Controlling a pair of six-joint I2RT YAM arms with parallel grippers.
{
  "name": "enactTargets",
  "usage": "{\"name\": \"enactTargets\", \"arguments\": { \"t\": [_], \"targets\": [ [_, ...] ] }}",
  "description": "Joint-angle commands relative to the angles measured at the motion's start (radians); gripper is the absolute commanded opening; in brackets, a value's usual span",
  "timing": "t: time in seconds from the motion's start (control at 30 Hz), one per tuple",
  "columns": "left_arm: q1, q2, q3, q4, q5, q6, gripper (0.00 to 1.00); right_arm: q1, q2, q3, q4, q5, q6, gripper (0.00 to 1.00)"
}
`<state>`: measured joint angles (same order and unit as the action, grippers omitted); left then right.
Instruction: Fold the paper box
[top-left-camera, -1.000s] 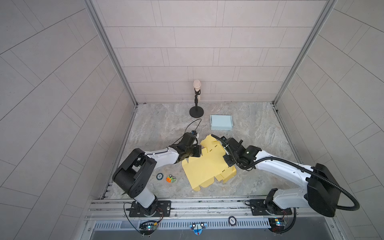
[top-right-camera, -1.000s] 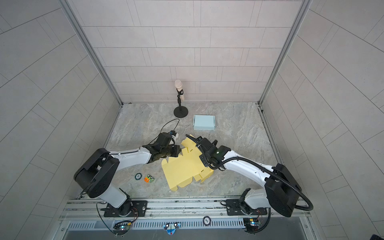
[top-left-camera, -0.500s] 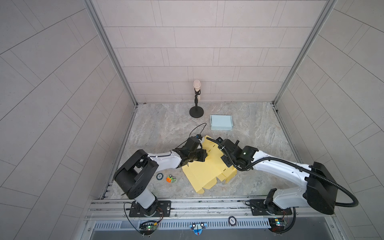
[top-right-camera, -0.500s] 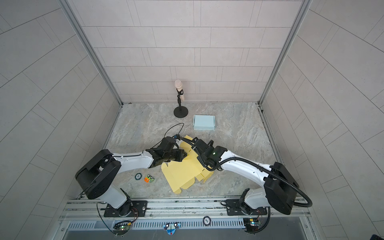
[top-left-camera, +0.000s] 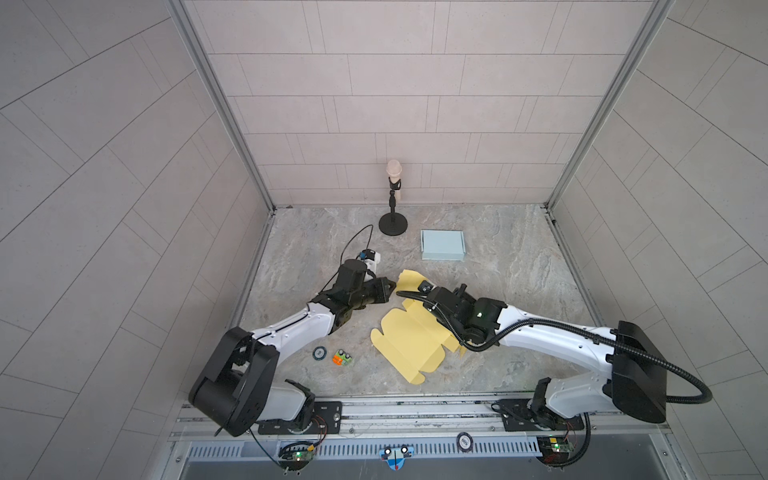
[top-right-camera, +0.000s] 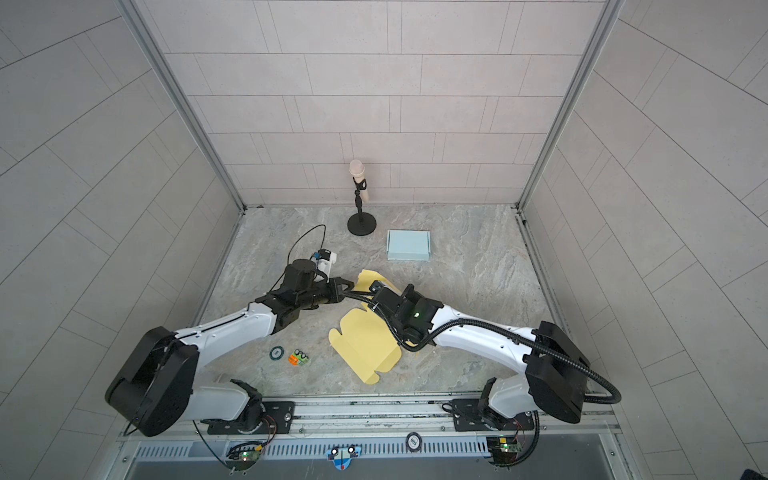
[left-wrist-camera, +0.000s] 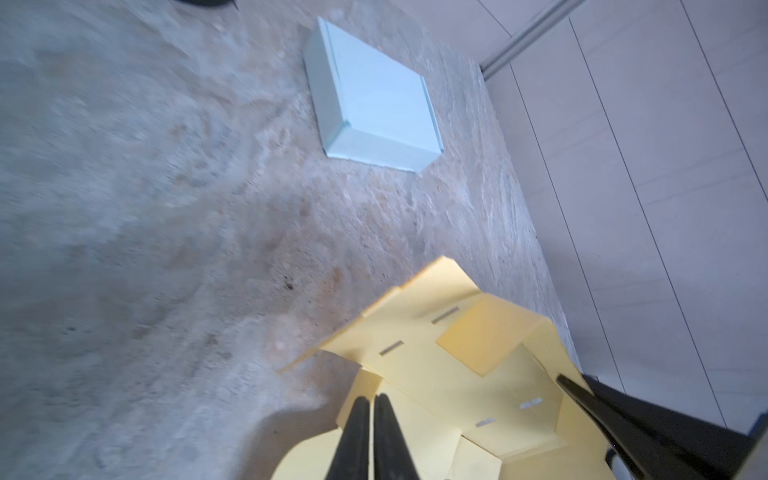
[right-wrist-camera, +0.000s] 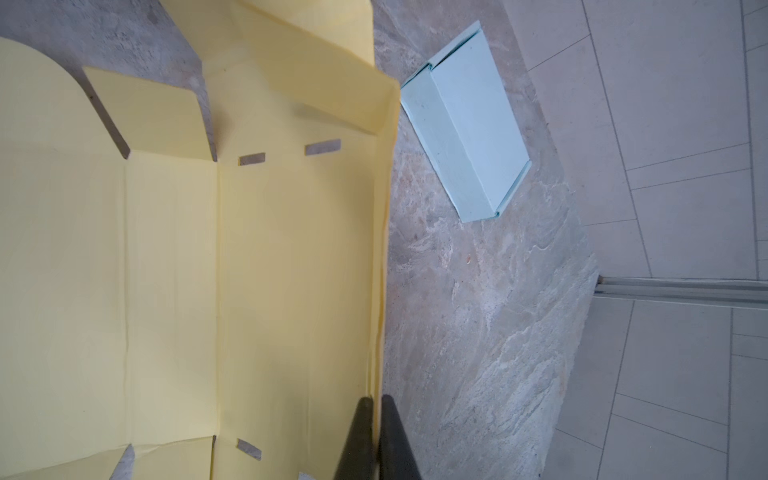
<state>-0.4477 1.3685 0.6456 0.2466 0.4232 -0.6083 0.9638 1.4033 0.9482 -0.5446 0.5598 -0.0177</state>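
The yellow paper box (top-left-camera: 409, 347) (top-right-camera: 365, 347) lies partly folded mid-table, its near part flat and its far panels raised. My right gripper (right-wrist-camera: 372, 401) is shut on the top edge of a raised side wall of the box (right-wrist-camera: 291, 249); in both top views its fingers are hidden under its own wrist. My left gripper (top-left-camera: 392, 286) (top-right-camera: 351, 286) (left-wrist-camera: 371, 398) sits at the box's far-left flap (left-wrist-camera: 415, 415). Its fingers are almost together, with only a thin slit between them, on the edge of that flap.
A folded light blue box (top-left-camera: 442, 245) (top-right-camera: 408, 245) lies behind the yellow one. A microphone stand (top-left-camera: 393, 224) rises at the back. A round token (top-left-camera: 318, 353) and a small green-orange item (top-left-camera: 343, 357) lie front left. Tiled walls enclose the table.
My right gripper has moved left with the box's right side, raising it. My left gripper has moved left and farther back.
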Motion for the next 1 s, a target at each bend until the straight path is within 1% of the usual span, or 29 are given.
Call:
{"name": "enactTargets", "arguments": {
  "t": [0.0,0.17,0.33,0.37,0.5,0.6,0.73,0.87,0.97],
  "targets": [
    [0.068,0.023,0.022,0.033,0.011,-0.024,0.15,0.036,0.034,0.027,0.033,0.113,-0.091,0.00],
    [0.127,0.140,0.068,0.091,0.000,-0.039,0.19,0.084,0.141,0.078,0.028,0.246,-0.152,0.00],
    [0.136,0.272,0.141,0.105,0.004,-0.003,0.20,0.130,0.245,0.098,0.067,0.330,-0.206,0.00],
    [0.139,0.307,0.157,0.104,0.010,0.007,0.20,0.139,0.260,0.096,0.083,0.341,-0.218,0.00],
    [0.149,0.404,0.204,0.122,0.097,0.032,0.21,0.157,0.265,0.055,0.175,0.362,-0.272,0.00],
    [0.149,0.423,0.205,0.129,0.125,0.040,0.21,0.158,0.239,0.020,0.224,0.360,-0.309,0.00],
    [0.141,0.415,0.169,0.153,0.165,0.040,0.22,0.159,0.209,0.002,0.254,0.341,-0.342,0.00],
    [0.135,0.380,0.098,0.228,0.219,0.005,0.22,0.167,0.204,-0.012,0.290,0.339,-0.373,0.00],
    [0.131,0.345,0.051,0.259,0.239,-0.015,0.22,0.173,0.190,-0.021,0.308,0.335,-0.385,0.00]
  ]
}}
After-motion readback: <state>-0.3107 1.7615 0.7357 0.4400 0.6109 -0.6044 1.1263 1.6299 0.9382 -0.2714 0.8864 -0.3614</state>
